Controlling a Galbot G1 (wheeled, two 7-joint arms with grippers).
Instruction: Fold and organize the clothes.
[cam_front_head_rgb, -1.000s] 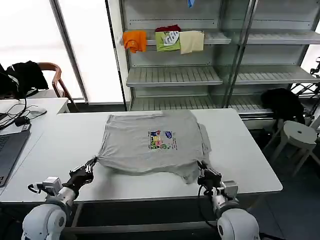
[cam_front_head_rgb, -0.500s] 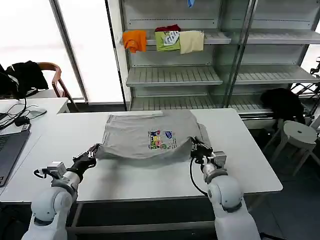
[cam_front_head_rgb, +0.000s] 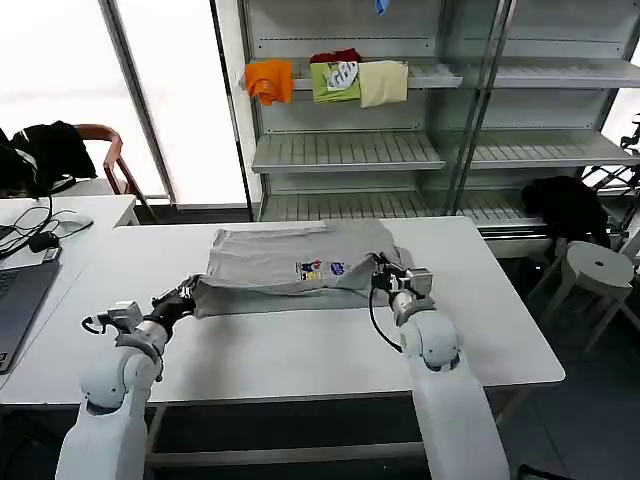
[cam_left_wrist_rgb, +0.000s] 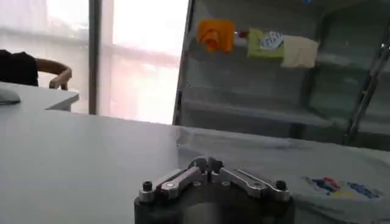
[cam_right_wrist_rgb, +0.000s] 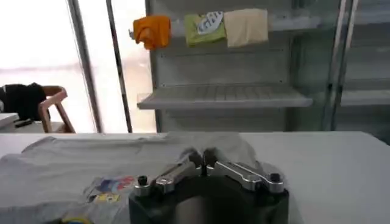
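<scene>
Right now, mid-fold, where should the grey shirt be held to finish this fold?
By the two near corners of the folded-over hem, as the left gripper and right gripper hold it. Come from the near table edge: the shirt lies flat, so only its lifted edge offers a pinch.

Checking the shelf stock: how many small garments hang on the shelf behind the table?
3, side by side on the upper shelf: orange garment, green garment, cream garment. Something red behind may be another.

— What moved?
— Both arms pushed forward over the white desk (cam_front_head_rgb: 300, 350); the left gripper (cam_front_head_rgb: 187, 295) and right gripper (cam_front_head_rgb: 381, 277) carried the near hem of the light grey short-sleeved shirt (cam_front_head_rgb: 270, 265) away from the edge.
— And the shirt?
— Folded shorter; its colourful chest print (cam_front_head_rgb: 322, 269) is half covered now.
</scene>
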